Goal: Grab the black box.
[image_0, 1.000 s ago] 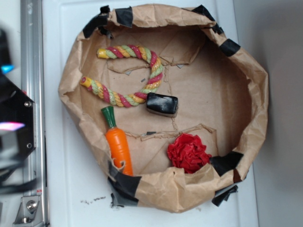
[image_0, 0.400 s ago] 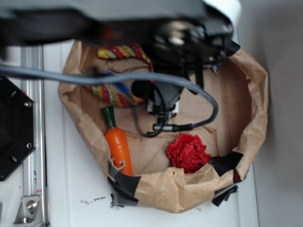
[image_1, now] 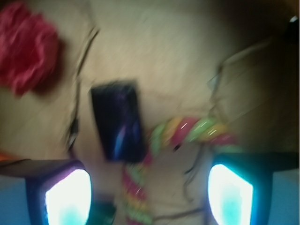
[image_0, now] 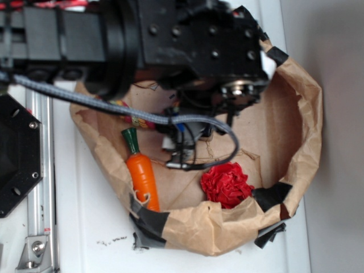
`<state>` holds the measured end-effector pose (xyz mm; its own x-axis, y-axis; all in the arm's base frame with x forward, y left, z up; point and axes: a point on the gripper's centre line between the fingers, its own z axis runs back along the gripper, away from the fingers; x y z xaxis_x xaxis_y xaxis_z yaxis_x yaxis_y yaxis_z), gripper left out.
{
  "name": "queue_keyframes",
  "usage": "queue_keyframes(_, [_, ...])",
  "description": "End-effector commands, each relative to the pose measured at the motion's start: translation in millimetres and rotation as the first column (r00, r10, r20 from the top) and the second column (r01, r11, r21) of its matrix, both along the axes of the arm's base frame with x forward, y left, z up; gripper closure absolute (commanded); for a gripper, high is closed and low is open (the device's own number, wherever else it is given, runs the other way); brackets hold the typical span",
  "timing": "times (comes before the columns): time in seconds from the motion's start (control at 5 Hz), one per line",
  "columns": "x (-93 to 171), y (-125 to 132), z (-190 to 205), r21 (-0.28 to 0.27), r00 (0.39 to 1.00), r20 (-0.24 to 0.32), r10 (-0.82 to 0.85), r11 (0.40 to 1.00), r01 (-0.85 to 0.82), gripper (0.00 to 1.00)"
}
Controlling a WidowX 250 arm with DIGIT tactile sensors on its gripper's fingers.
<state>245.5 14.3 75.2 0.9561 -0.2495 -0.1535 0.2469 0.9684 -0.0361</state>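
Note:
In the wrist view the black box (image_1: 118, 121) is a glossy dark block lying on brown paper, blurred by motion. It sits above and ahead of my gripper (image_1: 149, 194), nearer the left finger, and outside the gap. The fingers (image_1: 65, 197) glow white and stand wide apart, so the gripper is open with only the rope toy (image_1: 187, 131) between them. In the exterior view the arm (image_0: 170, 40) hangs over the paper bowl (image_0: 307, 114), the gripper (image_0: 185, 139) is low in its middle, and the box is hidden beneath it.
An orange toy carrot (image_0: 142, 173) lies at the bowl's left. A red crumpled flower (image_0: 226, 183) sits at the front, also seen as the red flower (image_1: 28, 47). A black hexagonal plate (image_0: 17, 153) and a metal rail (image_0: 40, 187) stand left of the bowl.
The arm has swung in over the bowl from off-frame and dropped lower. It now covers the box and most of the rope toy. The objects themselves have not moved.

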Motion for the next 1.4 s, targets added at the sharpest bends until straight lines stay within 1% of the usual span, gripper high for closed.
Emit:
queue_keyframes(0.0, [-3.0,0.9,10.4,0.007,0.999,0.054,0.002,1.0,-0.002,0.0])
queue_keyframes(0.2, [-3.0,0.9,10.4,0.007,0.999,0.054,0.002,1.0,-0.002,0.0])
queue_keyframes(0.4, [10.8,-15.7,-13.0,0.083,0.991,0.133,-0.026,0.996,0.015,0.0])
queue_keyframes(0.6, [25.8,-36.7,-40.6,0.094,0.986,0.136,-0.096,0.992,0.083,0.0])
queue_keyframes(0.8, [28.8,-47.8,-48.1,0.001,0.977,0.151,-0.152,0.988,0.153,0.0])
queue_keyframes(1.0, [25.3,-47.8,-44.3,-0.014,0.978,0.138,-0.159,0.987,0.162,1.0])
queue_keyframes(1.2, [18.0,-39.5,-22.2,-0.014,0.977,0.096,-0.188,0.982,0.19,1.0])
